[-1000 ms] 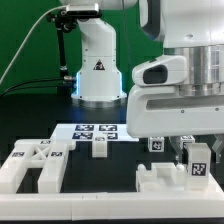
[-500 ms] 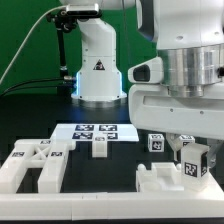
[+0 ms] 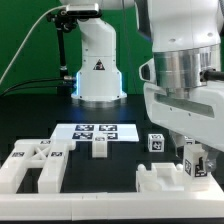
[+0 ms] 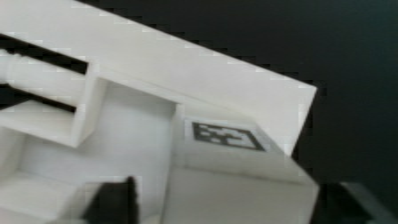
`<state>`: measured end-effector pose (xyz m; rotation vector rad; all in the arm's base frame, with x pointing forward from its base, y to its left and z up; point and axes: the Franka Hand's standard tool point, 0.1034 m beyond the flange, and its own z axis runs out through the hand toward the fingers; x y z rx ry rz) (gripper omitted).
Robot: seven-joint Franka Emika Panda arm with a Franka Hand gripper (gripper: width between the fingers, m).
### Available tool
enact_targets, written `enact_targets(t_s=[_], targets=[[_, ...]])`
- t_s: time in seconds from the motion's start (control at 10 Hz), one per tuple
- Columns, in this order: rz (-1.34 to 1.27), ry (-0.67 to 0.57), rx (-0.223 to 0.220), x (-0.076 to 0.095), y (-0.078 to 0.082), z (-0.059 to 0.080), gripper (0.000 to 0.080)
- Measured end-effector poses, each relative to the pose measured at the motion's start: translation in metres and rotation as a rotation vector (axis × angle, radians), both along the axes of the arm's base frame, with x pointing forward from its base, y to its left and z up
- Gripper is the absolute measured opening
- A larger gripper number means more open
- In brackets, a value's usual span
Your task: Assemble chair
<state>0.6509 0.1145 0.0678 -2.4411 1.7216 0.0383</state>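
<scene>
Exterior view: the gripper [image 3: 192,152] hung over a tagged chair bar [image 3: 196,168], to the exterior view's right of the marker board [image 3: 93,130]. It was opening, not grasping the bar. Black table [image 3: 125,166] with a small cube on it lay between board and bar, and the bar's tag was too small to read.

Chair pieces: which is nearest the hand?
The upright tagged block at the exterior view's far right, under the hand; the rest lie lower or further left.

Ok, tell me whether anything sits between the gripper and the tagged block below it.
Nothing visible does. The gripper is right at the tagged block, its fingers straddling it in the wrist view. The small cube stands apart.
</scene>
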Motion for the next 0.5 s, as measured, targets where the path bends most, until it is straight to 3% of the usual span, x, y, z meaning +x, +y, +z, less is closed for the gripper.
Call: enact_targets(t_s=[0.1, 0.3, 0.5], targets=[[0.193, -0.011, -0.020, 0.000, 0.000, 0.001, 0.0592], [0.696, -0.049, -0.042, -0.003, 0.007, 0.002, 0.0644], [0.852, -0.087, -0.063, -0.003, 0.009, 0.001, 0.0648]])
